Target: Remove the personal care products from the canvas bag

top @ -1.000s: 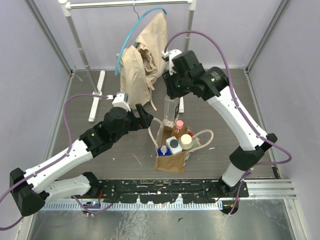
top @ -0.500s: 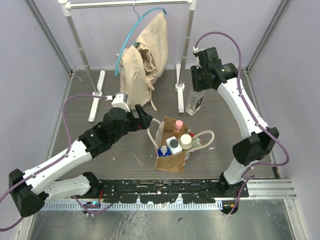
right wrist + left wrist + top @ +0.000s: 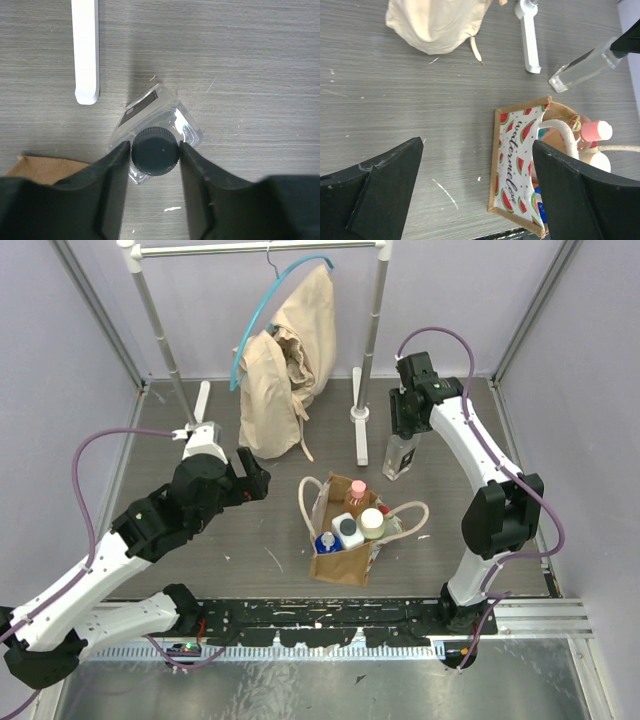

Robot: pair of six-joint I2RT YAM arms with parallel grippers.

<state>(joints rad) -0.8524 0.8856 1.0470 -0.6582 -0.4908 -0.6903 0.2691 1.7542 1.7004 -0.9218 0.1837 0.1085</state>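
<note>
A small boxy tan-brown canvas bag [image 3: 338, 562] with cream rope handles stands upright and open at mid-table. Its light side panel is printed with watermelon slices (and the word "watermelon" in script). Four bottles stand packed inside: an amber-brown bottle with a pink cap [image 3: 357, 488] farthest back, a cream-capped bottle [image 3: 372, 522] beside a white bottle [image 3: 345, 530], and a blue-and-white bottle [image 3: 325, 542] nearest. A clear square bottle with a dark cap [image 3: 397, 460] stands on the table beyond the bag, its cap pinched by the right gripper [image 3: 155, 150].
</note>
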